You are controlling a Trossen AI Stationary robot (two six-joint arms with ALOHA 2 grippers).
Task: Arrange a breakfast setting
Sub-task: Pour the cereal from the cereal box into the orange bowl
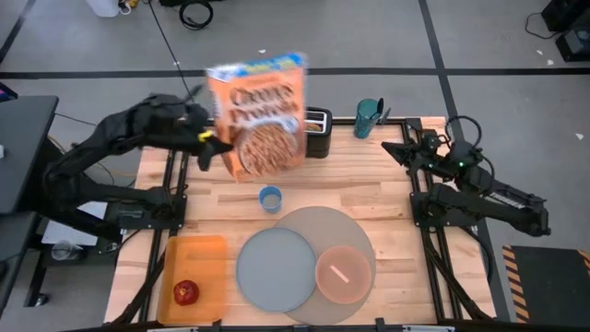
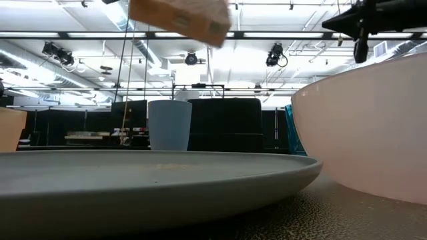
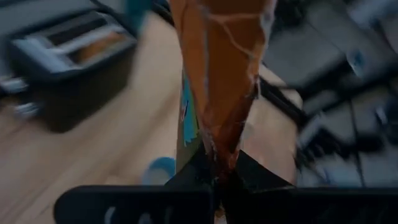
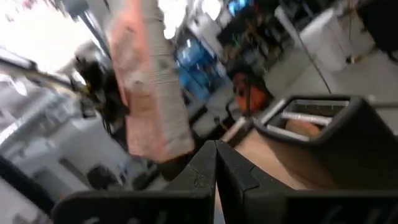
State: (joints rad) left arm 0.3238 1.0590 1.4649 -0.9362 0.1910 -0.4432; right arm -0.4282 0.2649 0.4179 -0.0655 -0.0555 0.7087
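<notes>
My left gripper (image 1: 218, 140) is shut on the orange cereal box (image 1: 258, 112), which is held high above the table's far left part; the low view shows its bottom corner (image 2: 181, 17). My right gripper (image 1: 407, 148) is shut and empty at the far right. The grey-blue plate (image 1: 276, 268) and the pink bowl (image 1: 343, 274) rest on the round grey mat (image 1: 324, 224). A pale spoon-like piece (image 1: 341, 272) lies in the bowl. The red apple (image 1: 185, 292) lies on an orange tray (image 1: 205, 258). The teal cup (image 1: 369, 115) stands at the far edge. A bagel half (image 4: 303, 128) sits in the toaster slot. My left gripper pinches the cereal box's narrow left side near its lower end (image 3: 219, 140) between its two fingers, and the cardboard there is creased. The fingers come angled downward from the table's left side. The box is lifted clear of the table, its printed front turned up.
A black toaster (image 1: 317, 130) stands at the far edge just right of the box. A small blue cup (image 1: 269, 198) stands on the wood between the box and the mat. Bare wood lies on the right half of the table (image 1: 387, 198).
</notes>
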